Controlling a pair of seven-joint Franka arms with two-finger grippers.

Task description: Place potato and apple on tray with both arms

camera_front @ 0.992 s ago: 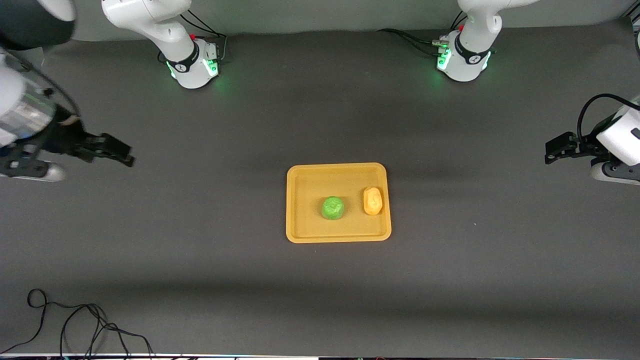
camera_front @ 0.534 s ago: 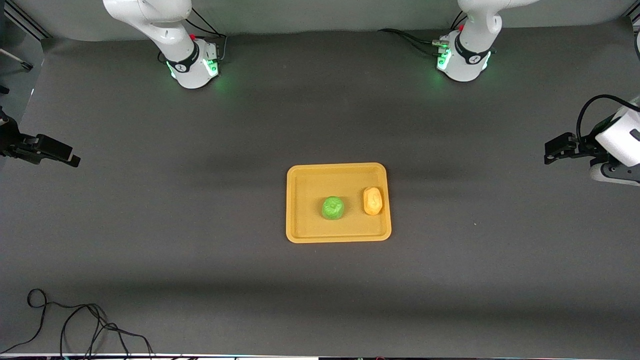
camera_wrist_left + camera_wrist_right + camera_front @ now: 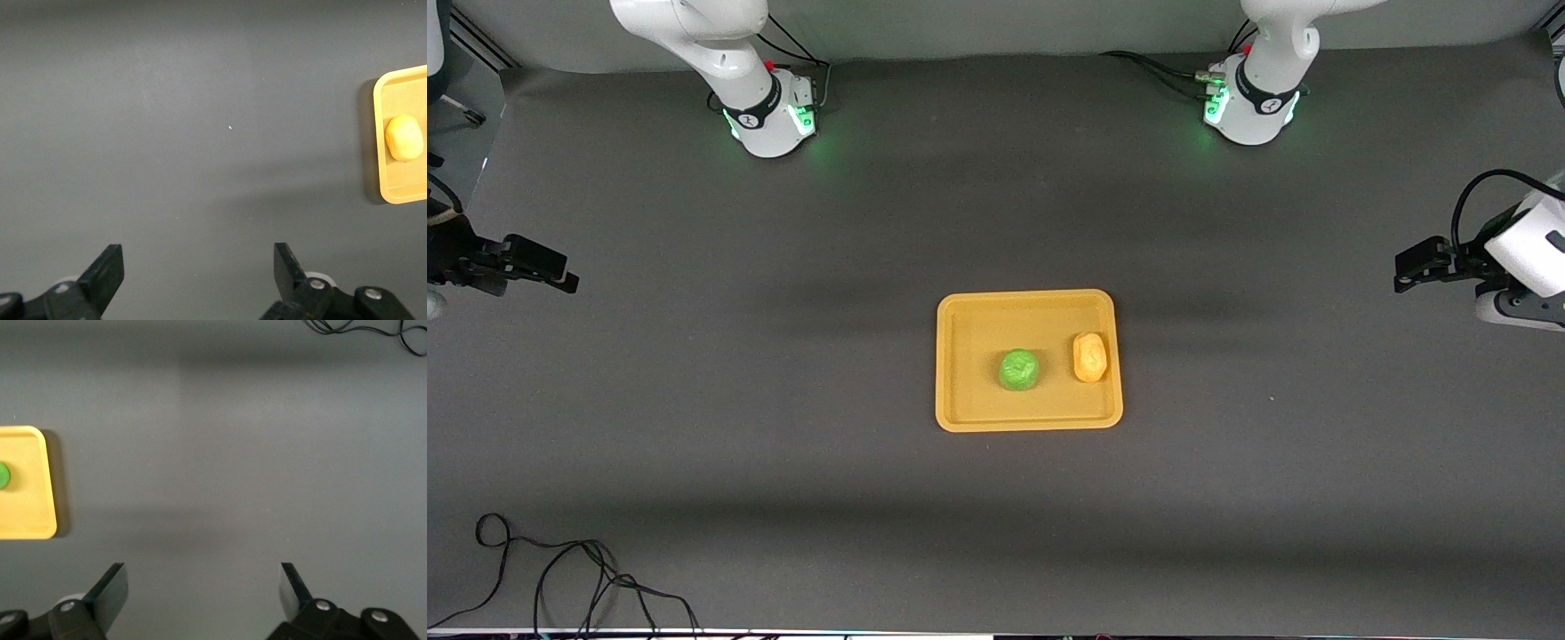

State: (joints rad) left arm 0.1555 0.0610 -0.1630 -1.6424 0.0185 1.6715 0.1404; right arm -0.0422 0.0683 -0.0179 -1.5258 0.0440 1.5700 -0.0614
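The potato [image 3: 1089, 356] and apple [image 3: 1019, 370] are seated on the tray [image 3: 960, 311]. The left gripper [image 3: 1418, 266] and right gripper [image 3: 538, 264], jaws spread and apparently empty, should be parked clear.

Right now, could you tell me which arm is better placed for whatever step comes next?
Neither, really: the apple and potato already lie on the tray. Both end effectors are open, empty and apart from it, the left toward its own end of the table, the right likewise.
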